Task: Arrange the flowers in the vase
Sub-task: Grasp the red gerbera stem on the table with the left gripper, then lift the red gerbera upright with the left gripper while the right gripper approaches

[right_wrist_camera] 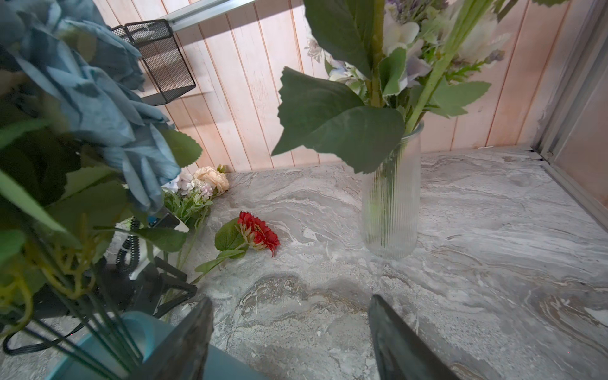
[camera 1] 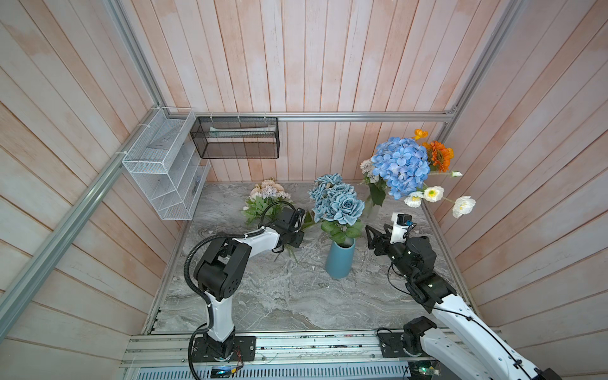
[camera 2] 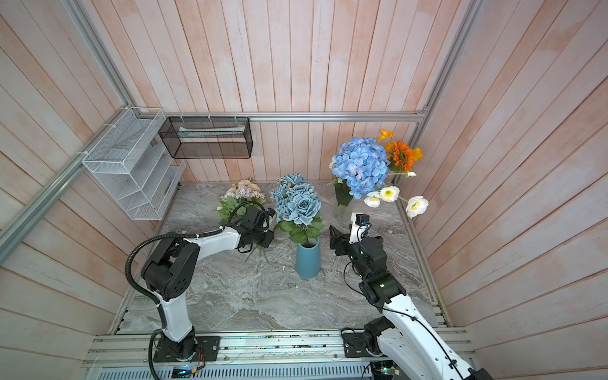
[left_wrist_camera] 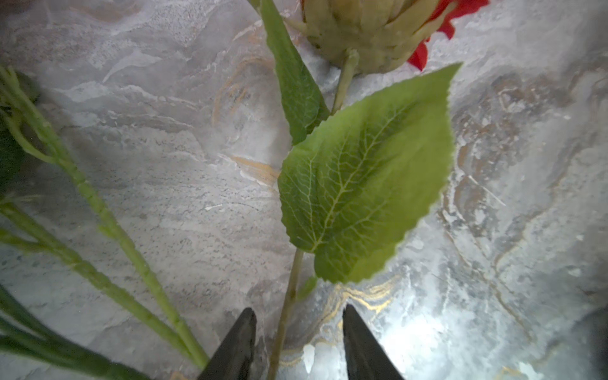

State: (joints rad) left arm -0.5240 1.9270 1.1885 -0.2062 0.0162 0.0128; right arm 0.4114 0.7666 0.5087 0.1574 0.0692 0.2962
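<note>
Checking the left pincer (left_wrist_camera: 299,311) first: is it on anything?

Not clamped. Its two dark fingers (left_wrist_camera: 237,345) stand apart, one on each side of the green stem (left_wrist_camera: 285,329) of the red gerbera (right_wrist_camera: 260,230), with bare worktop (left_wrist_camera: 164,197) showing in both gaps. That stem lies flat on the marble.

And the bloom itself?

On its side on the worktop, between the peach and lilac bunch (right_wrist_camera: 205,184) and the ribbed glass vase (right_wrist_camera: 391,204), apart from both. A broad serrated leaf (left_wrist_camera: 362,184) spreads over the stem just ahead of the fingers. Other green stems (left_wrist_camera: 108,223) lie on the worktop close beside the left fingers.

What about the right pincer (right_wrist_camera: 292,299)?

Apart as well, and empty, held off the worktop just beside the blue vase (camera 1: 340,260), on its right in both top views.

What stands in the vases?

Dusty blue roses (camera 1: 335,200) fill the blue vase near the middle. The glass vase at the back right holds the bright blue hydrangea (camera 1: 401,167), an orange bloom (camera 1: 439,154) and white poppies (camera 1: 432,193). The peach and lilac bunch lies flat near the back wall, left of the roses.
</note>
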